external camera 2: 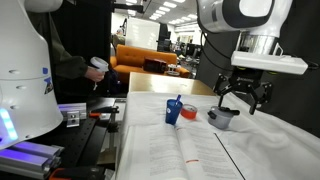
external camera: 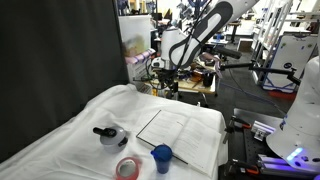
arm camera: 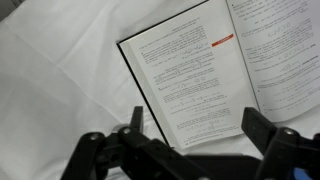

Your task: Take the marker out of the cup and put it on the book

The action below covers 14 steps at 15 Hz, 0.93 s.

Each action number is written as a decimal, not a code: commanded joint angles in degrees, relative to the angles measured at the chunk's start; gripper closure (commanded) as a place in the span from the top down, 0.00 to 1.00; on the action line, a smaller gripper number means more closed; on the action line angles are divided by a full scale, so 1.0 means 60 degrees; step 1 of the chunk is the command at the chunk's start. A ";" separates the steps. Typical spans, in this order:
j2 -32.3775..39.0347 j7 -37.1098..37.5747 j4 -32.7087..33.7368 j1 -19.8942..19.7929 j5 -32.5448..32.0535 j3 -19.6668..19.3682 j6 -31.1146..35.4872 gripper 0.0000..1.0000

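Observation:
The small blue cup [external camera 2: 175, 114] stands on the white cloth next to the open book [external camera 2: 190, 150], with the slim blue marker [external camera 2: 180, 101] sticking up out of it. In an exterior view the cup [external camera: 162, 156] sits at the near corner of the book [external camera: 180, 135]. My gripper [external camera 2: 243, 104] hangs open and empty in the air, well above the table and apart from the cup. In the wrist view the book [arm camera: 185, 75] lies spread below my gripper [arm camera: 197, 128], its dark fingers [arm camera: 258, 125] wide apart. The cup just shows at the bottom right edge of the wrist view.
A grey round pot with a black top [external camera: 110, 135] and a pink-red tape ring [external camera: 127, 168] lie on the cloth near the cup. They show again as the pot [external camera 2: 223, 119] and the ring [external camera 2: 190, 116]. Lab benches and my own base [external camera 2: 25, 80] surround the table.

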 commanded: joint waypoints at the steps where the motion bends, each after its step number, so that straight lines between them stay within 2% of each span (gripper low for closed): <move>1: 0.0015 0.0174 0.0038 -0.0128 0.0374 0.0214 0.0051 1.00; 2: -0.0005 0.0183 0.0014 -0.0065 0.0102 0.0144 -0.0020 1.00; 14: -0.0004 0.0182 0.0014 -0.0064 0.0122 0.0166 -0.0020 1.00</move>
